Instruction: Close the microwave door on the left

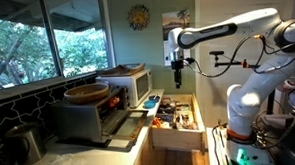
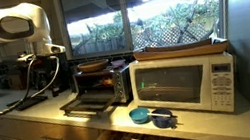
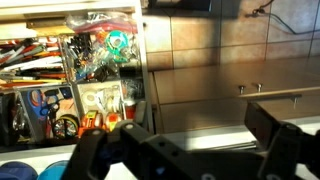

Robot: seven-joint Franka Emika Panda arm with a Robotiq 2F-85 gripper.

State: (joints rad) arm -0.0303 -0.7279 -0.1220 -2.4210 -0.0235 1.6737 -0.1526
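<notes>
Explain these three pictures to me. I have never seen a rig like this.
The white jointed machine is a robot arm that a person steers from a distance. Two pictures come from cameras standing in the room. The third comes from a camera on the arm's wrist and looks down past the dark fingers at an open drawer of small clutter.

On the kitchen counter stands a grey-silver boxy oven. Its bottom-hinged flap door with dark glass hangs open. Beside the oven is a larger white microwave, with blue bowls in front of it.

The gripper hangs in the air, its fingers apart, holding nothing.
</notes>
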